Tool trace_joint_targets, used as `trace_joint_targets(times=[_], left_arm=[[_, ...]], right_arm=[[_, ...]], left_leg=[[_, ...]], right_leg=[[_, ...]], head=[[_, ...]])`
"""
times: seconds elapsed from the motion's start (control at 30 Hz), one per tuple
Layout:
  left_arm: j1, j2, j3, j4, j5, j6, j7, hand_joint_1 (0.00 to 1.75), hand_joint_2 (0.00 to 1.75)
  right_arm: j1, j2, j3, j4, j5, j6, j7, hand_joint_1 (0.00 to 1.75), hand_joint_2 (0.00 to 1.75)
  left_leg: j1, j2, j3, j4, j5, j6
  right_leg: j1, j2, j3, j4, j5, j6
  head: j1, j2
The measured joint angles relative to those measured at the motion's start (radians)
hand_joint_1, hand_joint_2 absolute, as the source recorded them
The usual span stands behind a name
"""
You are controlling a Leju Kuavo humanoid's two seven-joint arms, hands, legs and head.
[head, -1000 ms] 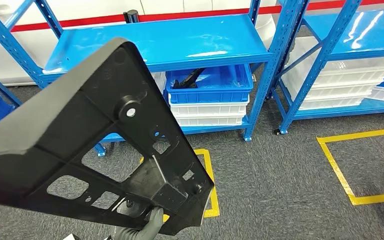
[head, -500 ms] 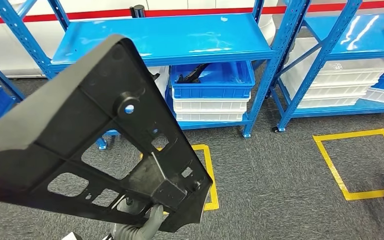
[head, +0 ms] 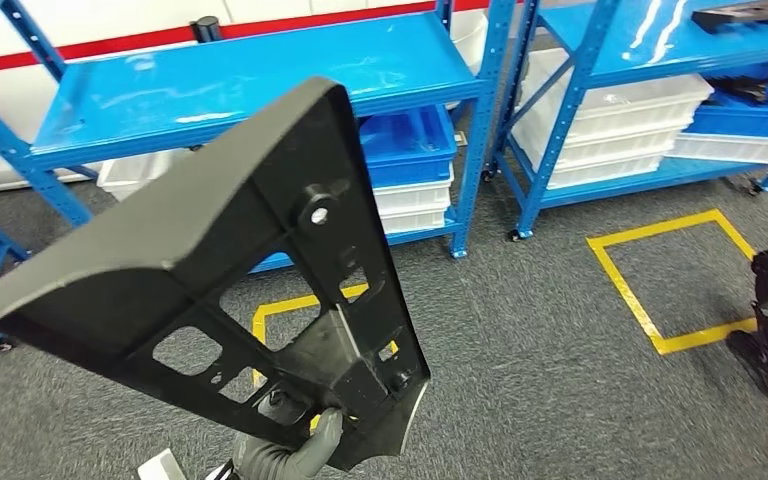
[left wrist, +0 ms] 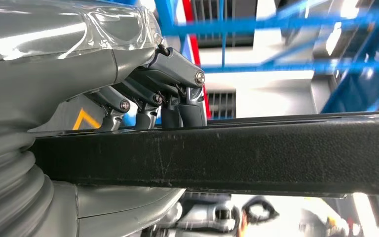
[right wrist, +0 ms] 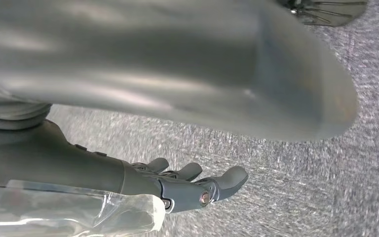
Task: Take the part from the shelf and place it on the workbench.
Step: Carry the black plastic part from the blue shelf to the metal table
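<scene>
The part (head: 230, 290), a large black moulded panel with ribs, cut-out windows and a round boss, is held up close before the head camera at a steep tilt, well off the blue shelf (head: 250, 75) that stands at the far side. It is gripped at its near, lower end by the left hand (head: 290, 455), whose fingers (left wrist: 177, 106) are seen in the left wrist view pressed down on one face of the panel's edge, with the thumb underneath. The right hand (right wrist: 192, 185) is seen over grey carpet with its fingers gently curled and nothing in them. The part is judged stiff and fairly light for its size, yet long enough that a grip at one end leaves it prone to swinging; the ribbed frame near the cut-outs would be the surest hold, and the smooth outer face the most slippery. Much of the left hand is hidden behind the panel, the workbench cannot be made out, and the dark object at the right edge is the legs and feet of another robot.
</scene>
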Motion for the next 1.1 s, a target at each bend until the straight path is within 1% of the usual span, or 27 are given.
trace_joint_targets(times=[0.07, 0.1, 0.13, 0.17, 0.2, 0.23, 0.27, 0.3, 0.33, 0.4, 0.43, 0.47, 0.53, 0.57, 0.6, 0.63, 0.67, 0.7, 0.73, 0.77, 0.8, 0.83, 0.9, 0.97, 1.03, 1.07, 1.1], left_arm=[[-0.004, 0.002, 0.002, 0.0, 0.003, -0.017, 0.015, 1.75, 1.75], [-0.006, 0.004, 0.003, 0.001, 0.003, -0.023, 0.02, 1.75, 1.75], [-0.01, 0.004, 0.003, 0.001, 0.002, -0.029, 0.024, 1.75, 1.75], [-0.016, 0.005, 0.003, 0.001, 0.002, -0.035, 0.026, 1.75, 1.75], [-0.024, 0.005, 0.003, 0.001, 0.002, -0.039, 0.029, 1.75, 1.75], [-0.031, 0.005, 0.004, 0.001, 0.001, -0.042, 0.031, 1.75, 1.75], [-0.037, 0.005, 0.004, 0.001, 0.002, -0.044, 0.033, 1.75, 1.75], [-0.041, 0.005, 0.004, 0.0, 0.003, -0.046, 0.035, 1.75, 1.75], [-0.043, 0.005, 0.005, 0.0, 0.005, -0.047, 0.037, 1.75, 1.75], [-0.047, 0.005, 0.005, 0.0, 0.009, -0.05, 0.041, 1.75, 1.75], [-0.048, 0.005, 0.005, 0.0, 0.011, -0.051, 0.042, 1.75, 1.75], [-0.049, 0.005, 0.006, 0.0, 0.011, -0.051, 0.042, 1.75, 1.75], [-0.046, 0.006, 0.006, 0.0, 0.011, -0.05, 0.043, 1.75, 1.75], [-0.041, 0.007, 0.007, 0.0, 0.011, -0.049, 0.043, 1.75, 1.75], [-0.037, 0.008, 0.007, 0.0, 0.011, -0.048, 0.044, 1.75, 1.75], [-0.032, 0.009, 0.007, 0.0, 0.011, -0.046, 0.044, 1.75, 1.75], [-0.029, 0.01, 0.008, 0.0, 0.014, -0.045, 0.047, 1.75, 1.75], [-0.027, 0.01, 0.009, -0.001, 0.019, -0.043, 0.051, 1.75, 1.75], [-0.025, 0.011, 0.011, -0.001, 0.025, -0.042, 0.055, 1.75, 1.75], [-0.023, 0.011, 0.012, -0.001, 0.032, -0.042, 0.06, 1.75, 1.75], [-0.022, 0.012, 0.013, -0.001, 0.036, -0.042, 0.063, 1.75, 1.75], [-0.02, 0.012, 0.014, -0.001, 0.038, -0.043, 0.064, 1.75, 1.75], [-0.02, 0.013, 0.013, -0.002, 0.035, -0.049, 0.065, 1.75, 1.75], [-0.024, 0.013, 0.012, -0.007, 0.029, -0.055, 0.068, 1.75, 1.75], [-0.027, 0.013, 0.01, -0.013, 0.021, -0.059, 0.079, 1.75, 1.75], [-0.028, 0.013, 0.008, -0.015, 0.017, -0.06, 0.086, 1.75, 1.75], [-0.028, 0.013, 0.006, -0.015, 0.015, -0.06, 0.092, 1.75, 1.75]], right_arm=[[-0.001, 0.008, -0.002, 0.0, -0.01, -0.002, -0.01, 0.0, 0.0], [0.0, 0.012, -0.003, 0.0, -0.012, 0.0, -0.011, 0.0, 0.0], [0.002, 0.016, -0.003, 0.0, -0.015, 0.002, -0.01, 0.0, 0.0], [0.003, 0.02, -0.003, 0.0, -0.017, 0.005, -0.008, 0.0, 0.0], [0.004, 0.025, -0.003, 0.0, -0.02, 0.008, -0.006, 0.0, 0.0], [0.003, 0.032, -0.004, 0.0, -0.024, 0.01, -0.005, 0.0, 0.0], [0.002, 0.038, -0.006, 0.0, -0.029, 0.012, -0.004, 0.0, 0.0], [0.002, 0.044, -0.008, 0.0, -0.034, 0.013, -0.001, 0.0, 0.0], [0.002, 0.049, -0.01, 0.0, -0.038, 0.014, 0.003, 0.0, 0.0], [0.008, 0.053, -0.012, 0.001, -0.042, 0.017, 0.015, 0.0, 0.0], [0.011, 0.055, -0.012, 0.001, -0.041, 0.018, 0.021, 0.0, 0.0], [0.012, 0.057, -0.012, 0.001, -0.04, 0.019, 0.026, 0.0, 0.0], [0.01, 0.062, -0.012, 0.002, -0.033, 0.021, 0.032, 0.0, 0.0], [0.01, 0.063, -0.012, 0.002, -0.028, 0.021, 0.034, 0.0, 0.0], [0.01, 0.064, -0.012, 0.002, -0.022, 0.021, 0.038, 0.0, 0.0], [0.01, 0.066, -0.012, 0.002, -0.016, 0.021, 0.044, 0.0, 0.0], [0.011, 0.067, -0.012, 0.002, -0.011, 0.02, 0.052, 0.0, 0.0], [0.011, 0.068, -0.012, 0.002, -0.008, 0.019, 0.059, 0.0, 0.0], [0.01, 0.069, -0.012, 0.002, -0.006, 0.016, 0.064, 0.0, 0.0], [0.009, 0.069, -0.012, 0.002, -0.007, 0.013, 0.067, 0.0, 0.0], [0.008, 0.07, -0.012, 0.002, -0.008, 0.011, 0.067, 0.0, 0.0], [0.007, 0.071, -0.012, 0.002, -0.009, 0.01, 0.067, 0.0, 0.0], [0.008, 0.072, -0.012, 0.002, -0.006, 0.013, 0.065, 0.0, 0.0], [0.009, 0.074, -0.012, 0.002, 0.005, 0.017, 0.063, 0.0, 0.0], [0.006, 0.077, -0.012, 0.002, 0.014, 0.019, 0.056, 0.0, 0.0], [0.005, 0.079, -0.012, 0.002, 0.018, 0.019, 0.05, 0.0, 0.0], [0.004, 0.082, -0.011, 0.002, 0.022, 0.019, 0.046, 0.0, 0.0]], left_leg=[[0.003, -0.022, -0.061, 0.142, -0.064, -0.005], [0.003, -0.025, -0.076, 0.178, -0.071, -0.005], [0.004, -0.027, -0.072, 0.173, -0.058, -0.003], [0.004, -0.033, -0.049, 0.127, -0.028, 0.001], [0.003, -0.046, -0.013, 0.053, 0.011, 0.007], [0.003, -0.071, 0.024, -0.023, 0.043, 0.015], [0.003, -0.093, 0.049, -0.083, 0.063, 0.021], [0.002, -0.11, 0.063, -0.117, 0.073, 0.025], [0.001, -0.117, 0.065, -0.128, 0.073, 0.027], [0.003, -0.1, 0.063, -0.135, 0.08, 0.03], [0.006, -0.09, 0.063, -0.141, 0.086, 0.033], [0.009, -0.078, 0.063, -0.147, 0.092, 0.037], [0.008, -0.051, 0.061, -0.151, 0.097, 0.042], [0.006, -0.035, 0.059, -0.151, 0.097, 0.042], [0.005, -0.02, 0.058, -0.151, 0.097, 0.042], [0.004, -0.005, 0.058, -0.15, 0.097, 0.042], [0.004, 0.008, 0.058, -0.15, 0.096, 0.042], [0.004, 0.019, 0.06, -0.15, 0.096, 0.041], [0.002, 0.029, 0.061, -0.149, 0.095, 0.039], [-0.002, 0.038, 0.062, -0.147, 0.093, 0.036], [-0.005, 0.046, 0.062, -0.146, 0.092, 0.032], [-0.008, 0.053, 0.061, -0.145, 0.092, 0.028], [-0.008, 0.063, 0.059, -0.143, 0.09, 0.019], [-0.002, 0.035, 0.044, -0.101, 0.057, 0.009], [0.004, -0.011, -0.009, 0.026, -0.015, -0.002], [0.006, -0.022, -0.042, 0.103, -0.049, -0.005], [0.007, -0.027, -0.067, 0.159, -0.067, -0.007]], right_leg=[[0.0, 0.023, -0.009, 0.0, 0.006, -0.007], [0.0, 0.036, -0.012, 0.0, 0.009, -0.009], [0.001, 0.05, -0.014, 0.0, 0.012, -0.008], [0.001, 0.063, -0.015, 0.0, 0.014, -0.007], [0.001, 0.077, -0.015, 0.0, 0.017, -0.005], [0.003, 0.089, -0.017, 0.001, 0.019, -0.002], [0.003, 0.1, -0.02, 0.002, 0.022, 0.002], [0.002, 0.111, -0.025, 0.002, 0.026, 0.007], [0.0, 0.12, -0.031, 0.002, 0.03, 0.014], [-0.002, 0.13, -0.04, 0.001, 0.036, 0.027], [0.0, 0.116, -0.047, 0.012, 0.027, 0.032], [0.003, 0.094, -0.06, 0.04, 0.006, 0.036], [0.003, 0.043, -0.111, 0.161, -0.066, 0.042], [0.002, 0.031, -0.139, 0.23, -0.098, 0.045], [0.001, 0.026, -0.156, 0.278, -0.116, 0.048], [0.0, 0.024, -0.152, 0.286, -0.114, 0.049], [-0.001, 0.019, -0.126, 0.249, -0.092, 0.05], [-0.001, 0.008, -0.082, 0.178, -0.061, 0.05], [0.001, -0.013, -0.035, 0.098, -0.035, 0.048], [0.004, -0.028, 0.0, 0.034, -0.015, 0.043], [0.007, -0.039, 0.018, -0.003, -0.007, 0.036], [0.01, -0.041, 0.021, -0.016, -0.006, 0.029], [0.009, -0.022, 0.015, -0.016, 0.0, 0.015], [0.005, -0.006, 0.012, -0.019, 0.007, 0.003], [0.002, 0.012, 0.005, -0.019, 0.013, -0.006], [0.002, 0.023, 0.001, -0.019, 0.016, -0.008], [0.002, 0.035, -0.002, -0.019, 0.019, -0.009]], head=[[0.0, 0.0], [0.0, 0.0], [0.0, 0.0], [0.0, 0.0], [0.0, 0.0], [0.0, 0.0], [0.0, 0.0], [0.0, 0.0], [0.0, 0.0], [0.0, 0.0], [0.001, 0.0], [0.004, 0.0], [0.008, 0.0], [0.008, 0.0], [0.008, 0.0], [0.008, 0.0], [0.008, 0.0], [0.009, 0.0], [0.009, 0.0], [0.008, 0.0], [0.008, 0.0], [0.007, 0.0], [0.006, 0.0], [0.005, 0.0], [0.004, 0.0], [0.003, 0.0], [0.003, 0.0]])
